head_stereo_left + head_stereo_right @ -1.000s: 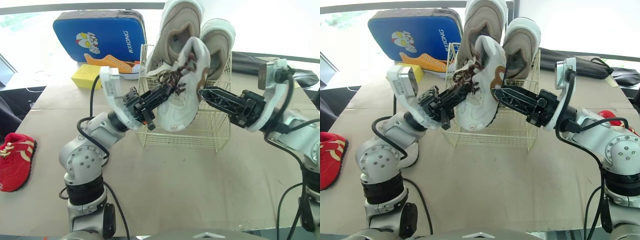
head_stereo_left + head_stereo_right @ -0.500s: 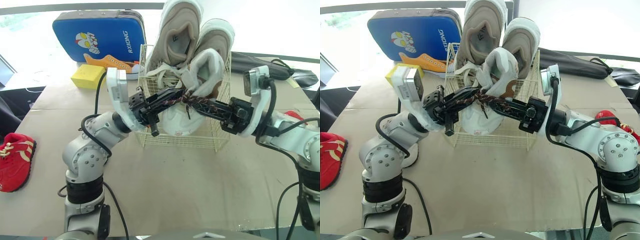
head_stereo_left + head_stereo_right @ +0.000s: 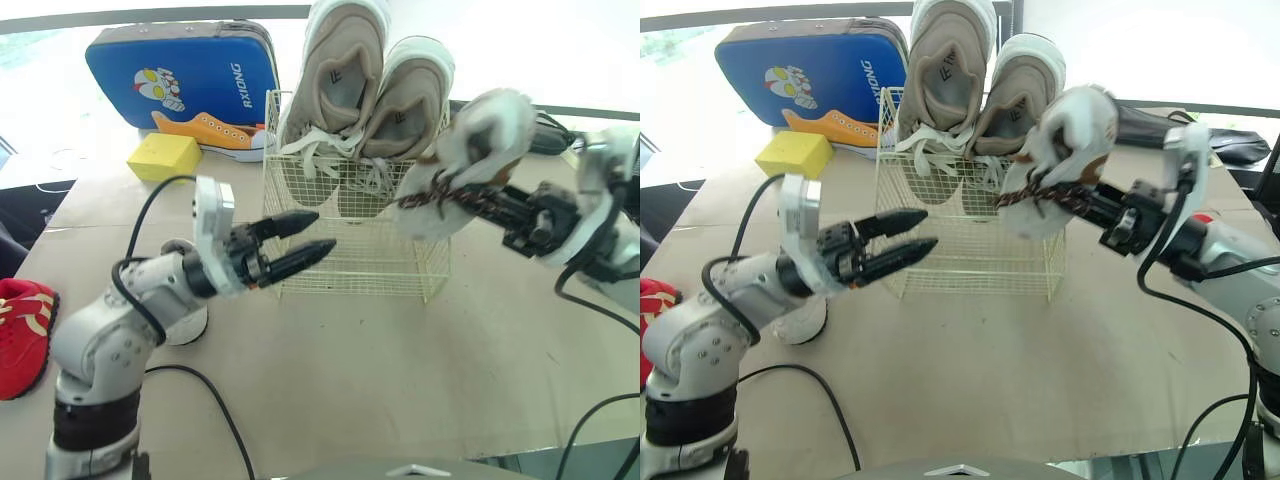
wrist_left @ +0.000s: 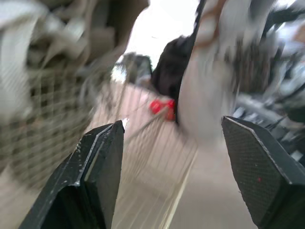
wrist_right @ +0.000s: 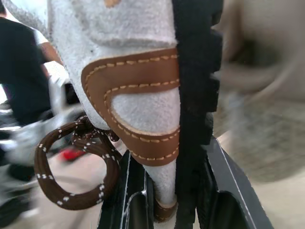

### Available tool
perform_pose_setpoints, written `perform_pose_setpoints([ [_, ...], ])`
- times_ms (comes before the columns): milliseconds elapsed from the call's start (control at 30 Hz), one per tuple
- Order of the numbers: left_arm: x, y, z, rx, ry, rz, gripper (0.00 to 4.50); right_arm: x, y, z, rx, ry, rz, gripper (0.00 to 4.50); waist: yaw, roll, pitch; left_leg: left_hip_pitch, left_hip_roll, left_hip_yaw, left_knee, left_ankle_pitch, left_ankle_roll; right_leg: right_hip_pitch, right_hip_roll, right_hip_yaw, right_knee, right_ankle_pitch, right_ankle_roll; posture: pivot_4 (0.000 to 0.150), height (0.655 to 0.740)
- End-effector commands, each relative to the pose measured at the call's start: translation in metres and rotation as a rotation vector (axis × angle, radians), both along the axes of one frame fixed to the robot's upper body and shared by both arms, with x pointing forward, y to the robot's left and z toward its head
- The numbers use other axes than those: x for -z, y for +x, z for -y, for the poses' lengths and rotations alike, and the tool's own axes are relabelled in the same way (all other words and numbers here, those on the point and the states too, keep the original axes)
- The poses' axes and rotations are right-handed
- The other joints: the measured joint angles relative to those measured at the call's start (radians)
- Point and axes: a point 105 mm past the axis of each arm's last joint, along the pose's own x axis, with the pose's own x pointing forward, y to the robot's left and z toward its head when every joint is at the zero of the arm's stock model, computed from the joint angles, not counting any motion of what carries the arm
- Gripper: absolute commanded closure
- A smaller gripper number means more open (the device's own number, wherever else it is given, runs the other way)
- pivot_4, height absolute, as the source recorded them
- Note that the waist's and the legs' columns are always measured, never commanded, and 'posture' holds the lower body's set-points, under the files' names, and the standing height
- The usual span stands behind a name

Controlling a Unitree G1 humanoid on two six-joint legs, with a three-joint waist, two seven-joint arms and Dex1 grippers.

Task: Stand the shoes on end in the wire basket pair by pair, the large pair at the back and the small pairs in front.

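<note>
My right gripper (image 3: 470, 198) is shut on a small white shoe (image 3: 468, 150) with brown laces, holding it in the air over the right edge of the wire basket (image 3: 350, 268). The right wrist view shows the shoe's heel (image 5: 138, 57), with a brown patch and black sole, pinched between the fingers. A large beige pair (image 3: 345, 75) stands on end at the back of the basket. My left gripper (image 3: 326, 230) is open and empty in front of the basket's left part, fingers (image 4: 100, 162) spread wide.
A red shoe (image 3: 22, 335) lies at the table's left edge. A blue case (image 3: 180, 75) and a yellow block (image 3: 165, 155) sit at the back left. A black bag (image 3: 1230, 148) lies at the back right. A white object (image 3: 186, 322) rests by my left arm.
The left gripper let go of the white shoe, opened and drew back to the left. The right gripper shut on the shoe and carried it to the right, over the basket's right edge.
</note>
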Motion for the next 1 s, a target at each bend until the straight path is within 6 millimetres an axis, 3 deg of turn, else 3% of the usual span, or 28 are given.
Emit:
perform_pose_setpoints([
  [33, 0.004, -0.033, 0.007, 0.083, 0.073, 0.038, 0.84, -0.011, 0.003, 0.004, 0.014, -0.119, 0.198, 4.19, -0.001, 0.002, 0.001, 0.000, 0.002, 0.001, 0.000, 0.000, 0.000, -0.001, 0.001, 0.000, -0.001, 0.000, 0.000, 0.150, 0.7400],
  [100, 0.003, -0.036, 0.009, 0.076, 0.058, 0.038, 0.84, -0.004, 0.011, 0.004, 0.015, -0.216, 0.264, 4.19, 0.006, 0.001, 0.001, 0.000, 0.002, 0.001, -0.001, 0.000, 0.000, -0.002, 0.001, 0.000, -0.001, 0.000, 0.000, 0.150, 0.7400],
  [233, 0.004, -0.045, 0.014, 0.109, 0.079, 0.060, 0.84, -0.010, 0.026, 0.007, 0.009, -0.254, 0.355, 4.19, 0.008, 0.002, 0.001, -0.001, 0.001, 0.000, 0.000, 0.000, 0.000, -0.001, 0.001, -0.001, -0.002, 0.000, 0.000, 0.150, 0.7400],
  [533, -0.003, -0.047, 0.014, 0.072, 0.082, 0.153, 0.84, 0.017, 0.065, 0.003, -0.062, -0.386, 0.376, 4.19, 0.003, 0.003, 0.001, -0.001, 0.001, 0.001, -0.002, 0.003, -0.005, -0.002, 0.001, 0.001, -0.004, 0.000, -0.001, 0.150, 0.7400],
  [667, 0.002, -0.048, 0.017, 0.071, 0.070, 0.129, 0.84, 0.042, 0.081, -0.005, -0.106, -0.435, 0.301, 4.19, 0.003, 0.001, 0.000, 0.000, 0.001, 0.001, -0.002, 0.002, -0.005, -0.001, 0.001, 0.001, -0.003, 0.001, -0.001, 0.150, 0.7400],
  [833, 0.001, -0.043, 0.015, 0.050, 0.057, 0.142, 0.84, 0.073, 0.081, -0.008, -0.216, -0.514, 0.151, 4.21, 0.004, 0.002, -0.001, 0.000, 0.001, 0.000, -0.002, 0.003, -0.005, -0.001, 0.001, 0.001, -0.003, 0.001, -0.001, 0.150, 0.7400],
  [1000, -0.001, -0.035, 0.006, 0.030, 0.067, 0.155, 0.84, 0.080, 0.084, -0.010, -0.246, -0.503, 0.065, 4.21, 0.004, 0.001, -0.004, 0.001, 0.001, 0.000, -0.001, 0.000, -0.002, 0.000, 0.000, 0.001, -0.003, 0.001, -0.001, 0.150, 0.7400],
])
